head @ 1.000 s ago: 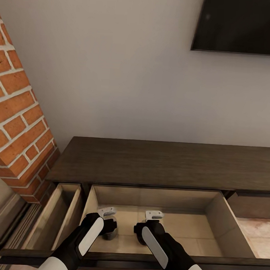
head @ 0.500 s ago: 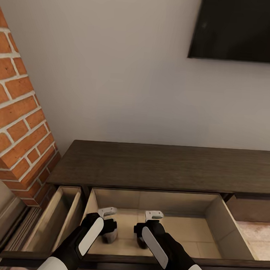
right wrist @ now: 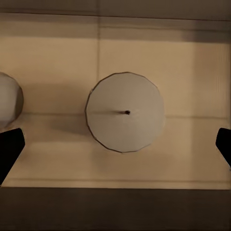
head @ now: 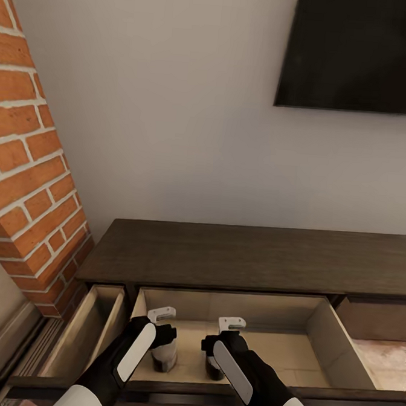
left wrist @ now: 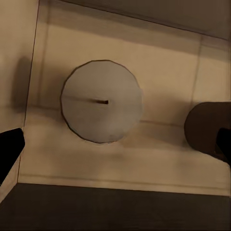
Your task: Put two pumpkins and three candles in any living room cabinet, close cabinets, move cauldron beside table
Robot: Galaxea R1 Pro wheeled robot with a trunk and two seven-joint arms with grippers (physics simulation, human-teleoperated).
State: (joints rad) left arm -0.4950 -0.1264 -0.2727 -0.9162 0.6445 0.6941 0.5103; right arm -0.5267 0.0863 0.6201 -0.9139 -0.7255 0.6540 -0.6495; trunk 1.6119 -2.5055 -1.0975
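Two candles stand upright on the pale floor of the wide open drawer [head: 339, 340] of the dark cabinet [head: 247, 257], side by side near the drawer's front edge. In the head view the left candle [head: 163, 358] sits at about 9 o'clock from the right candle [head: 212, 367], the two near each other but apart, each partly hidden under an arm.

The left gripper [head: 161, 321] hangs straight above the left candle. Its wrist view looks down on that candle's flat round top [left wrist: 101, 101] with a short dark wick mark at the centre, and the two black fingertips [left wrist: 9, 147] stand spread wide at either side, touching nothing. The second candle shows as a dark rounded shape [left wrist: 204, 127] off to one side.

The right gripper [head: 231, 326] hangs above the right candle, whose round top [right wrist: 125, 111] lies midway between its black fingertips [right wrist: 9, 144]; these too are spread wide and clear of the wax. The edge of the other candle [right wrist: 9, 98] shows alongside.

A second, narrower drawer [head: 91, 328] is open at 9 o'clock from the wide one. The cabinet's top surface is dark wood. A red brick pillar [head: 29, 173] rises at 10 o'clock, and one black TV [head: 359, 53] hangs on the wall at 1 o'clock.
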